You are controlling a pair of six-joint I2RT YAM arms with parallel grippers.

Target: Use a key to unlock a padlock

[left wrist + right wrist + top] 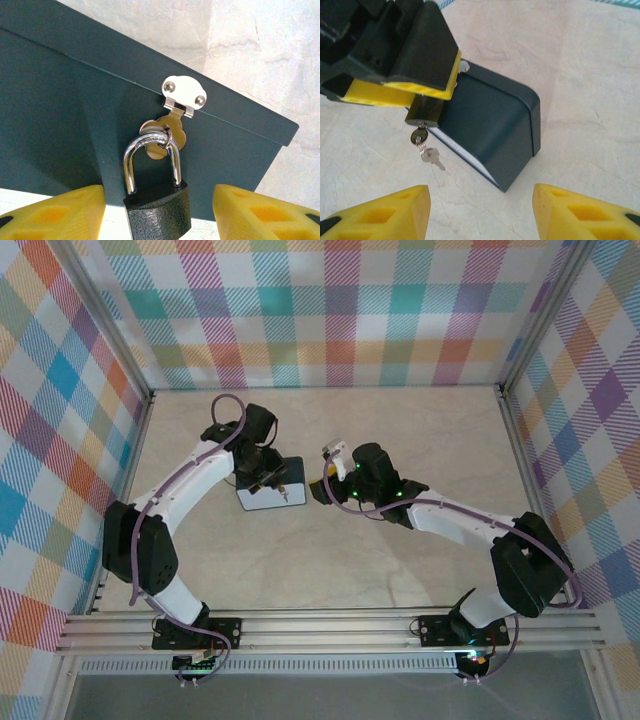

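Hovering nearest over bare desk (580, 75), the right hand (480, 192) has its jaws apart with nothing between them. Just beyond it the key (419, 136) sticks out of the underside of the padlock (159, 212), a second key (434, 159) dangling below. The padlock hangs from the hasp (184, 92) of a dark box (490, 125) standing mid-desk, left of centre. The left hand (158, 189) straddles the padlock, jaws apart, clear of both its sides
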